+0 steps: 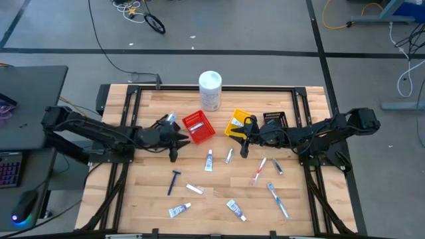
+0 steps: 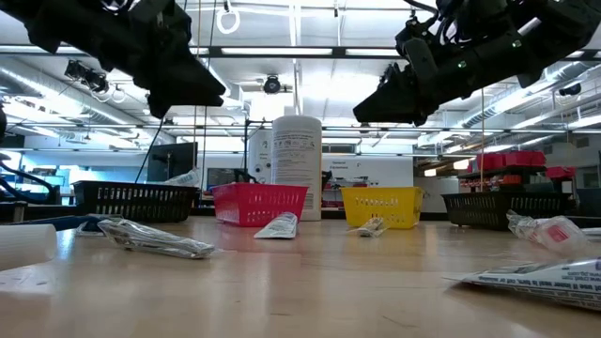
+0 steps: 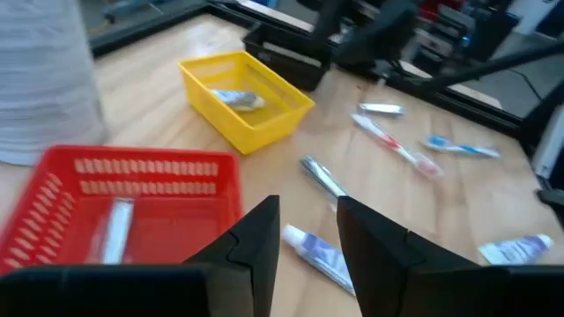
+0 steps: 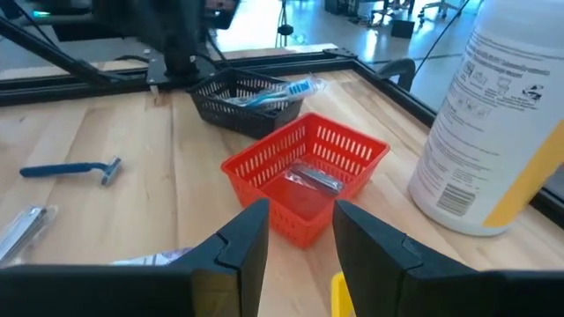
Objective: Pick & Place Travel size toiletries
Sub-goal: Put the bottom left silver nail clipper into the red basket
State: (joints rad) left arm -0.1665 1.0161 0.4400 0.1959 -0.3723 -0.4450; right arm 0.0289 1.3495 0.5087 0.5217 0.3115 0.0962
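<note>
Wooden table top (image 1: 219,199) fills the middle of the high view, with grey floor and cables beyond its upper edge. A tall white canister (image 1: 210,89) stands at upper centre. Just below it sit a red bin (image 1: 198,127), holding one silvery tube (image 4: 315,180), and a yellow bin (image 1: 236,122), holding a small tube (image 3: 236,99). A black bin (image 1: 274,119) lies to the right of the yellow one.

The left gripper (image 1: 179,138) hangs left of centre, touching nothing, just beside the red bin; its fingers (image 3: 256,246) stand slightly apart and empty. The right gripper (image 1: 244,139) hangs right of centre, overlapping the lower right part of the yellow bin; its fingers (image 4: 242,242) are likewise parted a little and hold nothing.

Loose toiletries lie across the lower half of the frame: a toothpaste tube (image 1: 208,160) and a silvery tube (image 1: 229,156) at centre, a blue razor (image 1: 174,180) at lower left, a red/white toothbrush (image 1: 259,170) and a blue/white toothbrush (image 1: 277,200) at lower right, and two more tubes (image 1: 178,210) (image 1: 235,209) along the bottom edge. All lie flat on the wood, apart from both grippers.
</note>
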